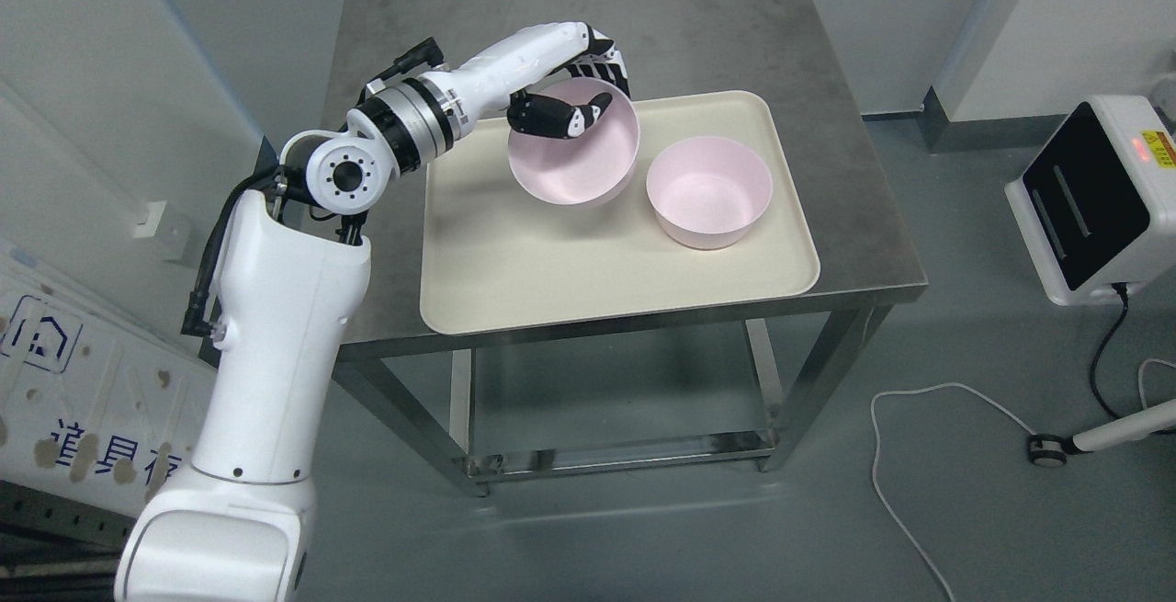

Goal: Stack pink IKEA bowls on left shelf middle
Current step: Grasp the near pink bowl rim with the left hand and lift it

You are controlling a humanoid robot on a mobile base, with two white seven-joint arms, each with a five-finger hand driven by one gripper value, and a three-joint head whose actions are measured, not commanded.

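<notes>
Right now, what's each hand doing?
Left hand: shut on the tilted pink bowl, gripping its rim above the tray.
Right hand: not in view.

The cream tray is lying mostly bare at its front and left, leaving passing room there. A pink bowl is standing on its right side, just beside the lifted bowl, narrowing the gap.

Two pale pink bowls, one held and one resting, sit against a cream tray. Table is mottled grey steel. Left arm gleams white, left hand black-fingered with white tips. White cable on grey floor.
</notes>
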